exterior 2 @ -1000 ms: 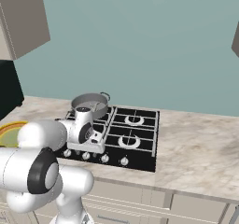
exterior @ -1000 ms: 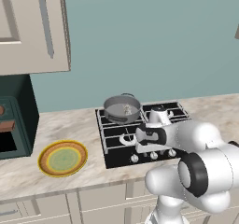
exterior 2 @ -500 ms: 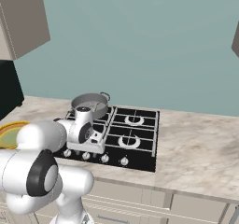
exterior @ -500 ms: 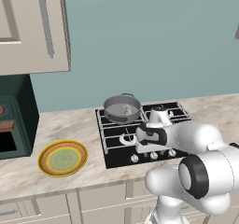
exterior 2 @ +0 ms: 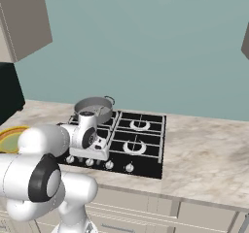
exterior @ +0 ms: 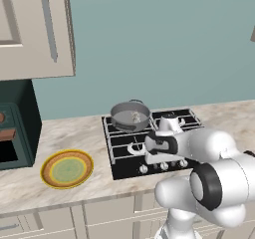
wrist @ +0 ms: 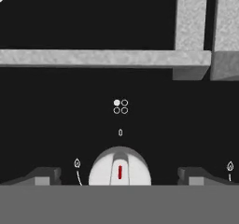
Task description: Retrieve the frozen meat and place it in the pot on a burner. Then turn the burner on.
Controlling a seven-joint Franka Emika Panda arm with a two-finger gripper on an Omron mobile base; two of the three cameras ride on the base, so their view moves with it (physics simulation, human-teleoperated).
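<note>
The grey pot (exterior: 129, 117) (exterior 2: 93, 108) stands on the back left burner of the black cooktop (exterior: 194, 121). The pale frozen meat (exterior: 136, 116) (exterior 2: 100, 111) lies inside it. My gripper (exterior: 160, 162) (exterior 2: 88, 154) points down at the row of silver knobs along the cooktop's front edge. In the hand view my gripper (wrist: 120, 176) is open, with a white knob (wrist: 120, 168) marked by a red line centred between its dark fingertips (wrist: 45, 175). The fingertips stand apart from the knob. The front left burner (exterior: 132, 148) shows partly beside my hand.
A yellow-rimmed green plate (exterior: 66, 169) lies on the counter left of the cooktop. A dark appliance (exterior: 15, 128) stands at the far left. Grey grate bars (wrist: 105, 58) cross above the knob. Other knobs (exterior 2: 129, 168) sit to the right.
</note>
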